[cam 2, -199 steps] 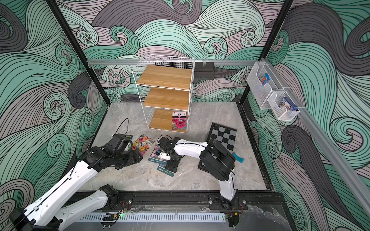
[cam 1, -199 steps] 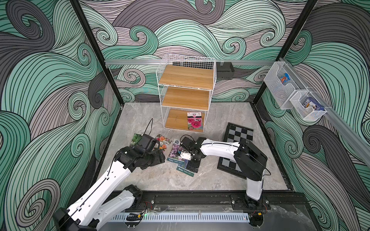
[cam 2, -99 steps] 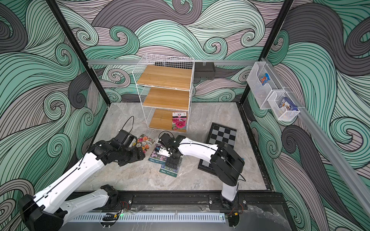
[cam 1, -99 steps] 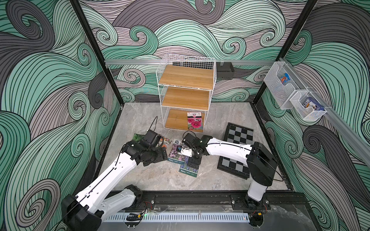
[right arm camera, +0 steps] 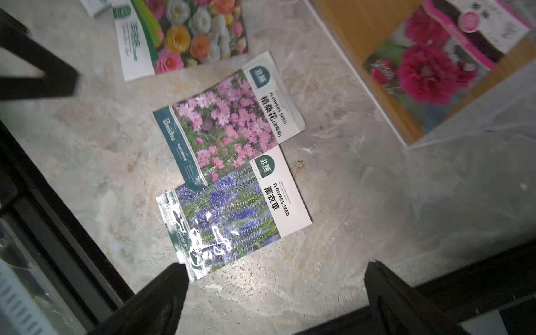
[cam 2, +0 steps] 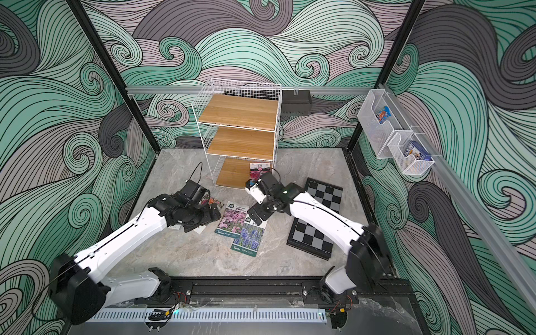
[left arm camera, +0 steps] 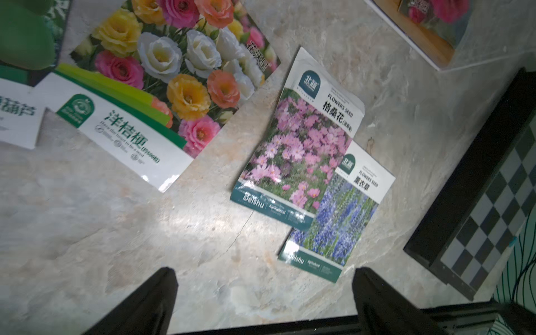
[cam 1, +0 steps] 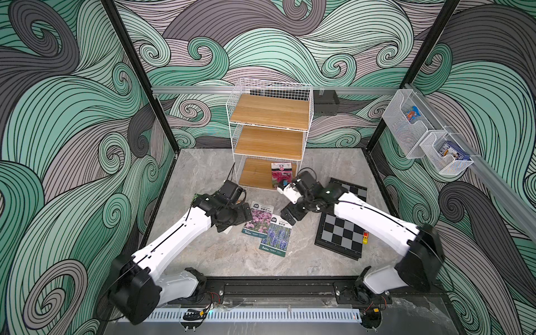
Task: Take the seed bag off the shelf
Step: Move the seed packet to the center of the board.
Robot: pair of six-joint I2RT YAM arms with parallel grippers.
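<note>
We see both arms low over the table (cam 1: 232, 261), just in front of the shelf (cam 1: 271, 111). The right gripper (right arm camera: 277, 268) is spread wide w/ nothing btwn its fingers (right arm camera: 174, 284), so it grasps nothing. Same for the left gripper (left arm camera: 265, 272): fingers far apart, bare table showing in the gap, nothing held.

The seed bag (cam 1: 281, 175) (red flowers on the front, pink band at its head) is on the shelf's bottom board, at the end nearer the right gripper. In both top views it sits just beyond that gripper's wrist. Neither arm touches it as far as we can see, and the left gripper is well apart from it. Whether it lies flat or is propped up, we can't tell.

Below and ahead of the right gripper, 2 other bags lie on the table. A purple-flower bag (right arm camera: 232, 214) has one shiny corner just beside a fingertip in the right wrist view. A pink-flower bag (right arm camera: 226, 124) lies past it, and the two overlap along one edge. Both lie btwn the two grippers, w/ the pink one nearer the left gripper.

Ahead of the left gripper lies a mixed-flower bag (left arm camera: 162, 72), w/ a green bag (left arm camera: 23, 37) beside it, only partly in view. A chessboard (cam 1: 342, 229) lies on the table under the right arm, on that gripper's outer side.
</note>
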